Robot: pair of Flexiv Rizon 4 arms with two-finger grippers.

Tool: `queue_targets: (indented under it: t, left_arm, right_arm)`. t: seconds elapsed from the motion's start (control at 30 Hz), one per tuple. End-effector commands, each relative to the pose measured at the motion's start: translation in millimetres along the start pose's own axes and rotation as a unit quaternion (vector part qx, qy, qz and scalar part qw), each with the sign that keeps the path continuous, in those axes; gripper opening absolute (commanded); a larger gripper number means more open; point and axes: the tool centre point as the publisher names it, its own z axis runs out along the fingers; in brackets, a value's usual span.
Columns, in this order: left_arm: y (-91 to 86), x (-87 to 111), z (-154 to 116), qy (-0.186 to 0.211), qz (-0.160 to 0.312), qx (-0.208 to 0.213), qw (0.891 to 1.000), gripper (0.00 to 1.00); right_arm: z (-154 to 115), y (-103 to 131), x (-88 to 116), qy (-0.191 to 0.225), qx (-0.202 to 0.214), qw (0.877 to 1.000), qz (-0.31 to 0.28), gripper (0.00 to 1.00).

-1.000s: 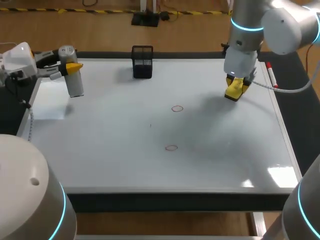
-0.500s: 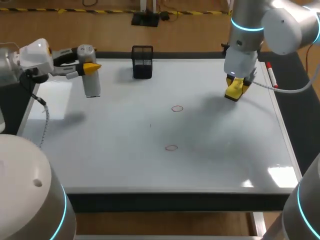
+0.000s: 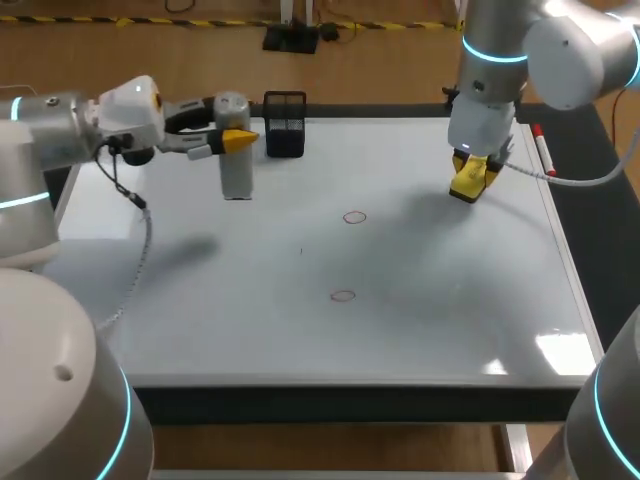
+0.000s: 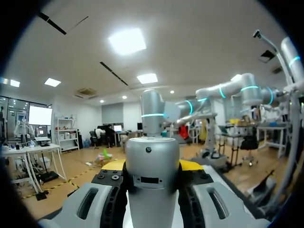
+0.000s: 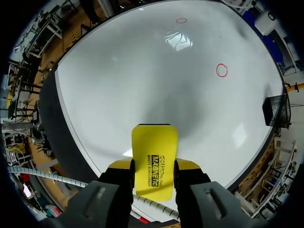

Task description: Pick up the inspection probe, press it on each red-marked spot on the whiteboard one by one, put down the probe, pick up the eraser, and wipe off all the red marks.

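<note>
My left gripper (image 3: 228, 139) is shut on the grey cylindrical probe (image 3: 234, 150), holding it upright above the whiteboard's (image 3: 200, 300) far left part. From the left wrist the probe (image 4: 152, 180) fills the gap between the left gripper's (image 4: 152, 167) fingers. Over the board's far right, my right gripper (image 3: 472, 172) is shut on the yellow eraser (image 3: 470, 180). In the right wrist view the eraser (image 5: 154, 161) sits clamped in the right gripper (image 5: 153, 167), just above the board. Two small red circles mark the whiteboard: one (image 3: 354, 217) mid-board, another (image 3: 343, 295) nearer me; both circles (image 5: 222, 70), (image 5: 181, 20) show ahead of the eraser.
A black mesh holder (image 3: 285, 124) stands at the board's far edge, just right of the probe. A red marker (image 3: 541, 145) lies off the board's right edge near my right arm.
My left arm has carried the probe rightward along the board's far side, from the left edge to beside the mesh holder. The right arm and eraser have stayed put.
</note>
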Motion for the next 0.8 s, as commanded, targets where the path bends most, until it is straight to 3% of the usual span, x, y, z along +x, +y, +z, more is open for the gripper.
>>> queue_targets:
  t: [0.03,0.33,0.8]
  left_arm:
    - [10.5,-3.7,29.1,0.010,-0.007,0.006,1.000,0.00]
    - [21.4,-2.3,78.4,0.042,-0.018,0.008,0.999,0.00]
    - [41.9,-2.0,136.7,0.042,-0.019,0.011,0.999,0.00]
  right_arm:
    - [-0.6,-0.5,0.0,0.001,0.001,1.000,-0.001,0.00]
    - [-0.6,-0.5,0.0,0.001,0.001,1.000,-0.001,0.00]
    - [-0.6,-0.5,0.0,0.001,0.001,1.000,-0.001,0.00]
